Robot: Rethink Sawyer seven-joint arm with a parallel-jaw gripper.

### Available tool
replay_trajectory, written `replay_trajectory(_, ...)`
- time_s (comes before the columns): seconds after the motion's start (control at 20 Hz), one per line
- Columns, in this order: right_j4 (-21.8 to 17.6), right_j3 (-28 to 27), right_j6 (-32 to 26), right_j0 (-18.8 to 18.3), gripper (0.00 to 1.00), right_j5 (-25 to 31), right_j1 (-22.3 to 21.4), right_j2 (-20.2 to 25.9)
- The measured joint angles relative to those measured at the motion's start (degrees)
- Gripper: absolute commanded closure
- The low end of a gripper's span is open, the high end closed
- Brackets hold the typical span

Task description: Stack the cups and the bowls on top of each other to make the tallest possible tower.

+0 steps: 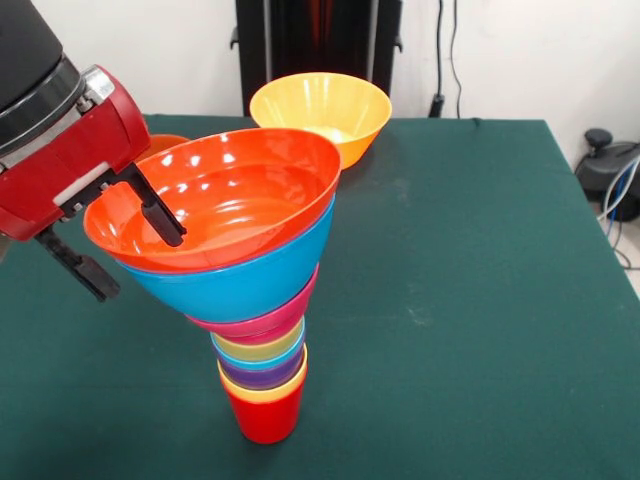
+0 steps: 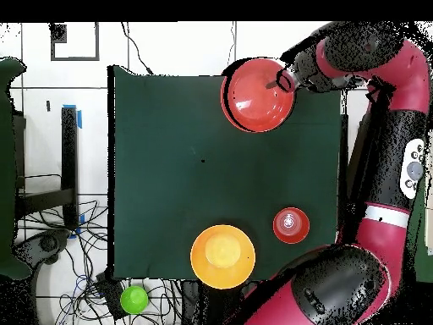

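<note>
Tower (image 1: 262, 330) stands near the front edge of the green surface (image 1: 470, 300): red cup (image 1: 265, 418) as base, nested cups above it, then pink bowl (image 1: 265, 322), blue bowl (image 1: 240, 278), and the wide orange bowl (image 1: 225, 200) on top. It leans visibly, top offset toward the pincer's side.

Pincer (image 1: 125, 235) is at the orange bowl's rim: one black finger (image 1: 160, 208) sits inside the bowl, the other hangs outside and below, so the jaws straddle the rim with a moderate gap. We can't tell if it's actually clamping the rim or just clear of it. Overhead confirms the pincer (image 2: 283, 82) at the edge of the orange bowl (image 2: 256, 97).

Remaining parts: large yellow-orange bowl (image 1: 322, 112) well behind the tower, and a small orange bowl (image 2: 291, 225) apart from it.

Key relation: the bowl wall runs between the fingers, tower axis is roughly vertical but tilted. We judge any sideways pull could topple it; exit should be straight up.
</note>
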Motion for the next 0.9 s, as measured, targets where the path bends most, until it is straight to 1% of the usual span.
replay_trajectory(0.3, 0.0, 0.0, 0.0, 0.8, 0.0, 0.0, -0.4, -1.7)
replay_trajectory(0.9, 0.3, 0.0, 0.0, 2.9, 0.0, 0.0, -0.5, -3.7)
